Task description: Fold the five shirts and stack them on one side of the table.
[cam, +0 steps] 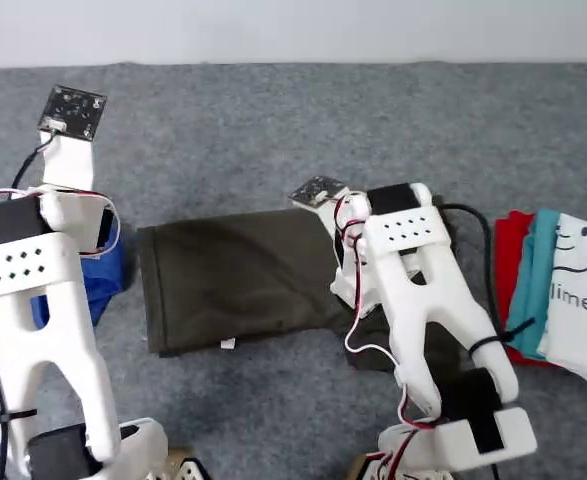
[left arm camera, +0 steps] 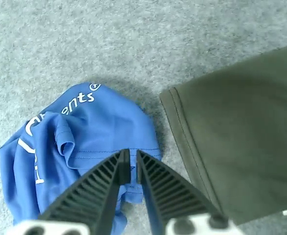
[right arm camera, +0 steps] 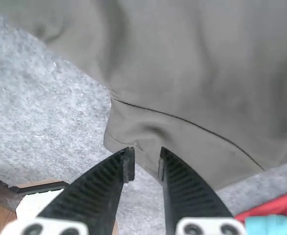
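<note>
Grey felt table point(cam: 273, 120) stretches wide past my flat olive-green cotton shirt point(cam: 233, 275); left gripper point(left arm camera: 132, 156) closed over crumpled blue shirt point(left arm camera: 84, 127), right gripper point(right arm camera: 144, 162) slightly parted at the olive hem.

An olive-green shirt point(cam: 238, 280) lies flat in the middle of the grey tabletop point(cam: 273, 130), folded into a wide rectangle, its hemmed edge towards the left. Just beside that edge sits a blue shirt point(left arm camera: 75, 142) with white print, crumpled in a loose heap. At the right edge a red shirt point(cam: 508, 250), a teal shirt point(cam: 531, 290) and a white shirt point(cam: 583, 300) lie overlapping, the white one on top.
</note>
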Robot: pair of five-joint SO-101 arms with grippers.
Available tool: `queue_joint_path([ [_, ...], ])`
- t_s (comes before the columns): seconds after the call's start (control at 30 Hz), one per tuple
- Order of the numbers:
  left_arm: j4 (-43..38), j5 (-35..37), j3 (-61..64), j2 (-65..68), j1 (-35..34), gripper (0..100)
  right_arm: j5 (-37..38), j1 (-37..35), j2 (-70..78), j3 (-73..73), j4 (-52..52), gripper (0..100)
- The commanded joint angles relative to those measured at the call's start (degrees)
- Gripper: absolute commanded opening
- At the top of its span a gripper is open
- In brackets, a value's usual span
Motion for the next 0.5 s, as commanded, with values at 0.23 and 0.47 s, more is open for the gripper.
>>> queue_joint_path([
  [0.23, 0.35, -0.62, -0.48, -2.37, 1.85, 4, 0.53, 10.59, -6.64, -0.88, -0.92, 10.0],
  [0.47, 2.90, -0.26, -0.48, -1.85, 18.81, 4, 0.18, 21.67, -21.05, -10.64, 8.04, 9.7],
])
